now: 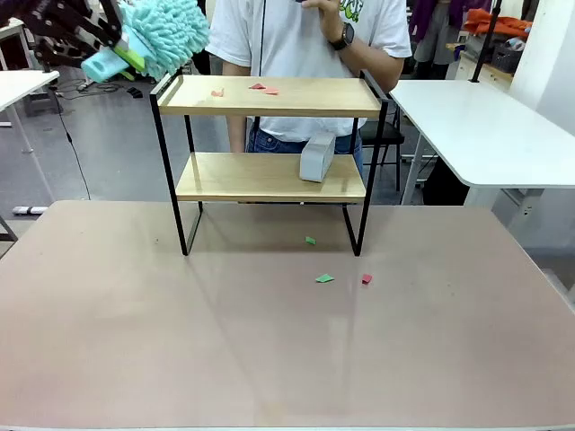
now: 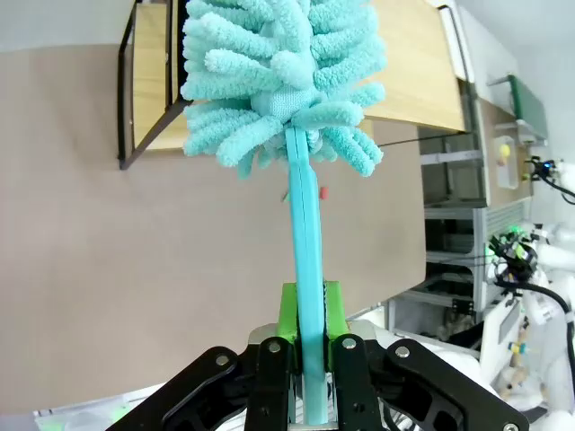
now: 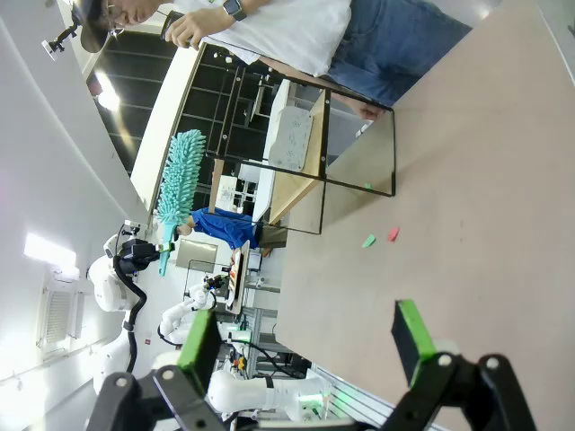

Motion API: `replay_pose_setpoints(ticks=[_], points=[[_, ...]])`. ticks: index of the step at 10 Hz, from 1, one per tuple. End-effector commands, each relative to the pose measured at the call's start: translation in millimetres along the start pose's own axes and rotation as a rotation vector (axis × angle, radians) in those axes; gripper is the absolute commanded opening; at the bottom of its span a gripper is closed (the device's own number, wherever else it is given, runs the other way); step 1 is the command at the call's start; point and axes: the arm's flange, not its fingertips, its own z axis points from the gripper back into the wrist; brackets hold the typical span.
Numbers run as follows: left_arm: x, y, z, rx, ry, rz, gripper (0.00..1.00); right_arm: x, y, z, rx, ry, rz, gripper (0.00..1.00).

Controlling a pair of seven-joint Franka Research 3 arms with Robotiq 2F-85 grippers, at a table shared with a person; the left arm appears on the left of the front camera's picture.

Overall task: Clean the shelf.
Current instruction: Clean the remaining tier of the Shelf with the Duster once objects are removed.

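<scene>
Left hand [image 2: 310, 314], right hand [image 3: 305, 335]: black linkages, green pads [image 3: 411, 328], silver screws.

Turquoise on the fluffy chenille duster [image 1: 166, 36], bright green on the pads [image 2: 287, 310] of the black left gripper [image 2: 310, 310]. Pale wood and black metal on the two-tier shelf [image 1: 305, 97], pinkish-red on its paper scraps [image 1: 264, 88], light grey on its small box [image 1: 316, 157]. Dull pinkish-brown on the plain bench [image 1: 135, 341].

No text, number or brand can be read in any view. The green print [image 1: 352, 9] on the person's white shirt [image 1: 296, 36], top middle of the front view, is cut off and too small to make out. The grey box [image 1: 316, 157] shows no legible marking.
</scene>
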Motion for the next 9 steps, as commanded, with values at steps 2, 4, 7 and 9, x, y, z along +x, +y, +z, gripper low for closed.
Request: replay_pose_setpoints(ticks=[2,4,7,9], points=[[14.7,-10.6,-25.1,0.105,0.03,0.007,0.12,2.0,0.8,-1.8,0.023,-0.015,0.027,1.0],[19.1,-10.9,-39.7,0.123,0.063,-0.049,0.12,2.0,0.8,-1.8,0.023,-0.015,0.027,1.0],[22.2,-11.7,-55.9,0.122,0.136,-0.101,0.12,2.0,0.8,-1.8,0.023,-0.015,0.027,1.0],[22.3,-19.2,-61.1,0.066,0.191,-0.181,0.12,2.0,0.8,-1.8,0.023,-0.015,0.027,1.0]])
